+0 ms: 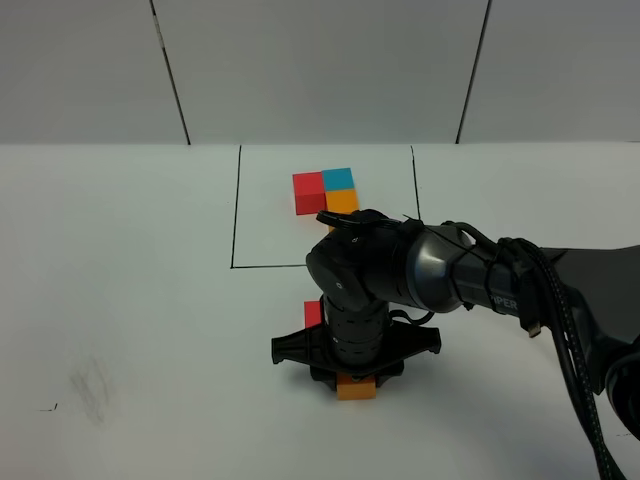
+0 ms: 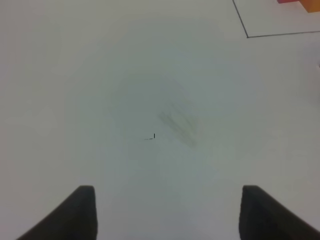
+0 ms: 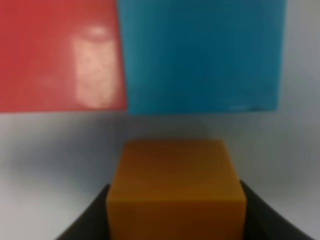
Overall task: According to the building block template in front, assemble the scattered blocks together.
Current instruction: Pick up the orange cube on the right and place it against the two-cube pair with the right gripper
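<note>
The building block template (image 1: 326,191), a red, blue and orange L, lies inside the thin black outline (image 1: 232,230). My right gripper (image 1: 355,383) points down at the table in front of that outline, shut on the orange block (image 1: 355,389). In the right wrist view the orange block (image 3: 176,185) sits between the dark fingers, a small gap short of the blue block (image 3: 202,55). The red block (image 3: 60,55) touches the blue one's side. From above, only a sliver of the red block (image 1: 313,313) shows beside the arm. My left gripper (image 2: 167,212) hangs open over bare table.
The right arm (image 1: 470,275) reaches in from the right and covers the blue block in the high view. A faint smudge (image 1: 90,385) and a small pen mark (image 2: 151,136) lie on the white table at the left. A corner of the template (image 2: 300,3) shows in the left wrist view.
</note>
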